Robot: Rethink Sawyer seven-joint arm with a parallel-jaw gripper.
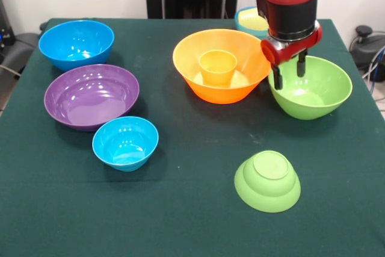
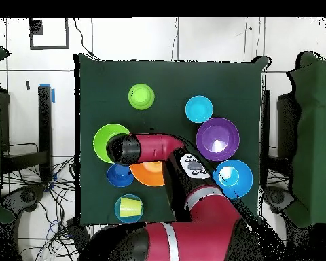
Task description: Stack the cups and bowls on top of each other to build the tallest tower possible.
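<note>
My gripper (image 1: 289,69) hangs open at the left rim of the large lime green bowl (image 1: 313,91), both fingers over the inside. Beside it, the large orange bowl (image 1: 221,82) holds the yellow cup (image 1: 218,66) upright. A small lime green bowl (image 1: 267,180) lies upside down near the front. At the left sit the large blue bowl (image 1: 76,43), the purple bowl (image 1: 91,95) and a small light blue bowl (image 1: 125,142). In the overhead view the arm covers the gripper above the large green bowl (image 2: 106,141).
Behind the arm, a second light blue bowl (image 1: 243,23) holds the pale yellow cup (image 2: 130,207). A small dark blue bowl (image 2: 118,175) sits between it and the green bowl, seen only from overhead. The green cloth (image 1: 180,221) covers the table.
</note>
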